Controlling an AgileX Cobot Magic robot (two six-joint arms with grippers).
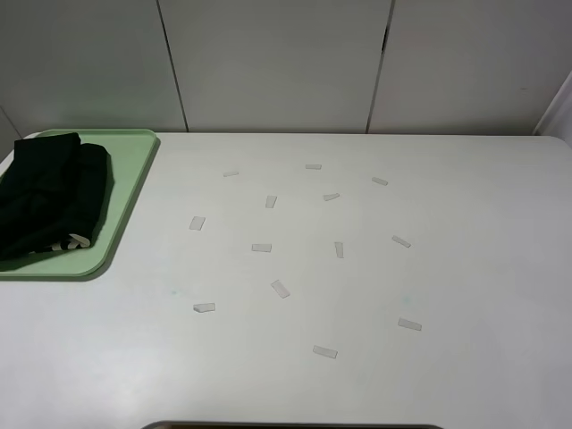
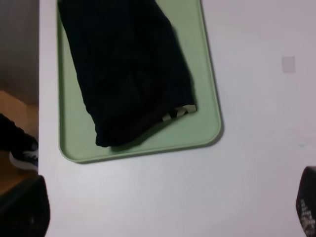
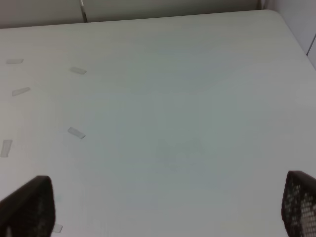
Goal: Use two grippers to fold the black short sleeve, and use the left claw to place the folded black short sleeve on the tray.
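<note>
The black short sleeve point(image 1: 49, 201) lies folded on the tray point(image 1: 125, 192), at nine o'clock on the table point(image 1: 357, 286) (a strip of pale lettering peeks out at its edge). Both the left gripper point(image 2: 168, 217) and right gripper point(image 3: 168, 207) hang spread wide, holding nothing, clear of the cloth. The task looks complete.

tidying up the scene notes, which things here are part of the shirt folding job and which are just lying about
Part of the job:
- shirt, folded, lying on the tray
- tray
- left gripper, open, holding nothing
- right gripper, open, holding nothing

Just lying about:
- tape strips scattered on the table
</note>
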